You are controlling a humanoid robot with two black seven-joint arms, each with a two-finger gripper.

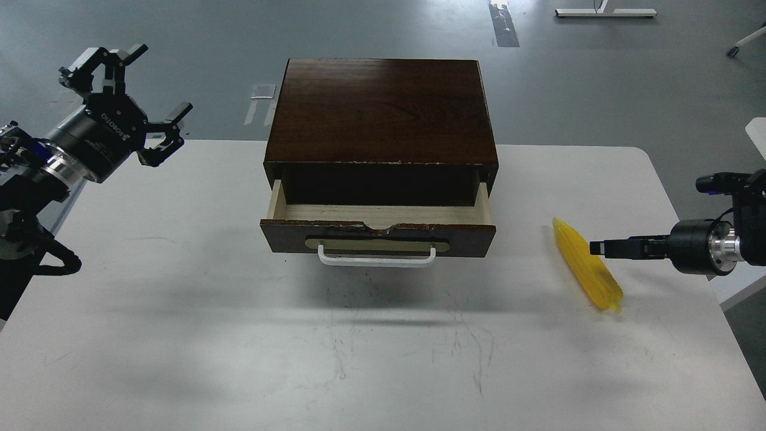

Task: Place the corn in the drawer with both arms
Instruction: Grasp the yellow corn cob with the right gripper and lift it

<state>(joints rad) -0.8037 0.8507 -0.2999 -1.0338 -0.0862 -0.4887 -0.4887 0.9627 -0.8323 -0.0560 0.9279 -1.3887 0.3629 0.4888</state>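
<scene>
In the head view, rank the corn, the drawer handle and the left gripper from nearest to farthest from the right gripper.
1. The corn, just left of the right gripper at its fingertips.
2. The drawer handle, at the table's middle.
3. The left gripper, raised at the far left.

Two black arms with silver wrist rings

The left end effector point(128, 90) has black fingers and white ROBOTIQ lettering on its round body; blue marks show near each wrist, and black cable loops below the left arm.

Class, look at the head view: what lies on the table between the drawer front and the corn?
Nothing: in the head view only bare white table separates the drawer from the corn.
</scene>
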